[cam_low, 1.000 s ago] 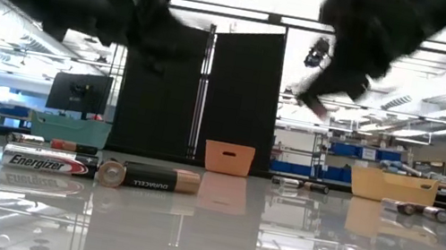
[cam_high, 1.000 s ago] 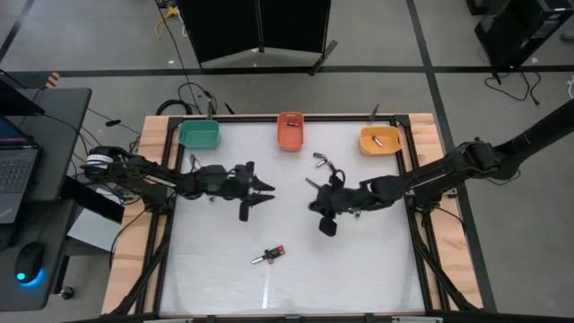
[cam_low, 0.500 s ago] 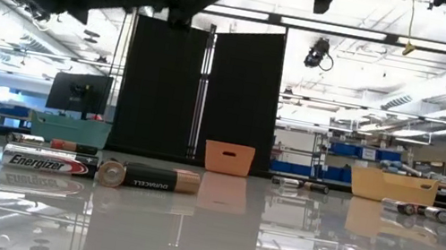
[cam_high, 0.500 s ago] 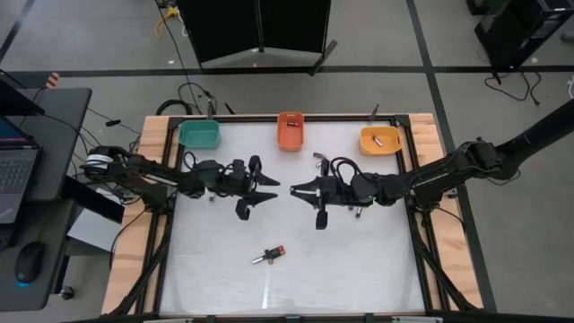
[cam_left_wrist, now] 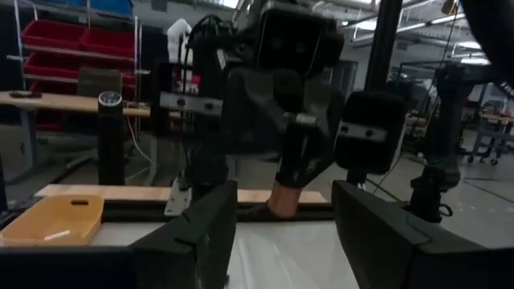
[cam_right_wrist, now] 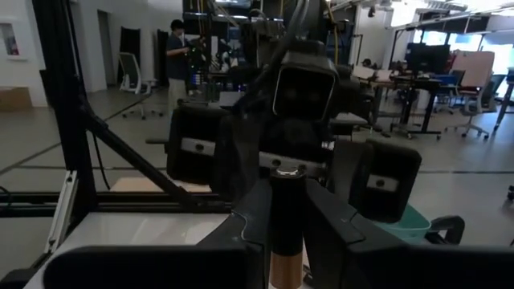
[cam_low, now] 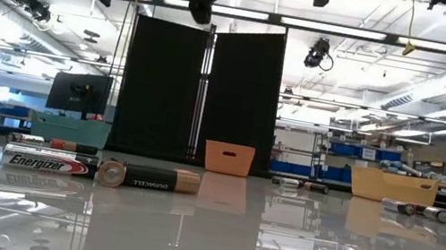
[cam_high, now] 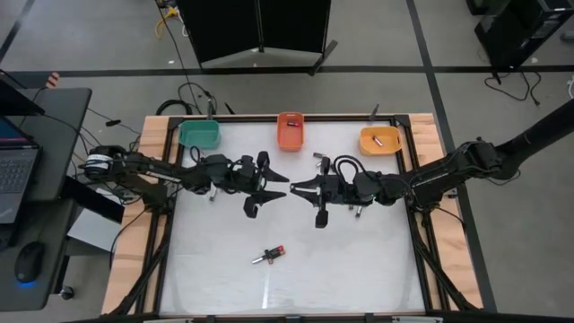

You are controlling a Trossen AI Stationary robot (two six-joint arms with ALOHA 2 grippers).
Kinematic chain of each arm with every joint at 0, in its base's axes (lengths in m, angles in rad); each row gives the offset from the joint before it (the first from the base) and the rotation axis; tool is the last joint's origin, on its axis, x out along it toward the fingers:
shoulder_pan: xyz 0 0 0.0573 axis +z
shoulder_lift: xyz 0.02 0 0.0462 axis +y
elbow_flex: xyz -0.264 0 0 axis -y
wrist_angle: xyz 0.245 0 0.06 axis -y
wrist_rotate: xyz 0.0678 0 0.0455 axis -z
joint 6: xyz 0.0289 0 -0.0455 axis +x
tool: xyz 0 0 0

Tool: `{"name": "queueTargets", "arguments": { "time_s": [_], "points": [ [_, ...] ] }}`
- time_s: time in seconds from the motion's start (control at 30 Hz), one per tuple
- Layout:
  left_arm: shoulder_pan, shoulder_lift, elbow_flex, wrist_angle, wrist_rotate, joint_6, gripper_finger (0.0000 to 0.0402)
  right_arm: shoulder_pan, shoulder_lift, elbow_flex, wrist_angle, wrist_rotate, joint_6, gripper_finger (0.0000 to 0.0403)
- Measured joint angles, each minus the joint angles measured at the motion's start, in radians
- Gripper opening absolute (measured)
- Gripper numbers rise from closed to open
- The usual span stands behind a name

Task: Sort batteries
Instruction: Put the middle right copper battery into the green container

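High view: the table (cam_high: 224,269) is spanned by both arms, tips facing mid-table. The left gripper (cam_high: 274,186) is spread apart; the right gripper (cam_high: 300,190) is clamped on a battery (cam_right_wrist: 287,233) — copper-ended. Two batteries (cam_high: 269,255) lie below, near the front edge.

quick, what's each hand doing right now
Left hand: open, empty, facing the right one.
Right hand: closed on a battery, held upright above mid-table.

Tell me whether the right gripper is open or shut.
Shut on a battery: the right wrist view shows the right gripper with both fingers pressed against that upright cylinder.
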Motion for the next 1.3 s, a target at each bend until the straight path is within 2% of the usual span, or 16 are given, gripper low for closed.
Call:
{"name": "queueTargets", "arguments": {
  "time_s": [0.27,0.57,0.7,1.03,1.3],
  "points": [
    [0.0,0.109,0.066,0.025,0.053,-0.019,0.0211,0.0,0.0,0.0,0.008,-0.001,-0.007,0.0056],
    [0.0,0.129,0.089,0.063,0.086,-0.02,0.0204,0.0,0.0,0.0,0.007,-0.001,-0.014,0.0056],
    [0.0,0.129,0.089,0.071,0.076,-0.024,0.0177,0.0,0.0,0.0,0.007,-0.001,-0.015,0.0056],
    [0.0,0.129,0.089,0.081,0.073,0.019,0.0057,0.0,-0.001,0.0,0.009,-0.001,0.0,0.0056],
    [0.0,0.129,0.089,0.081,0.075,0.035,0.0054,-0.002,-0.001,0.0,0.008,-0.001,0.001,0.0061]
  ]
}}
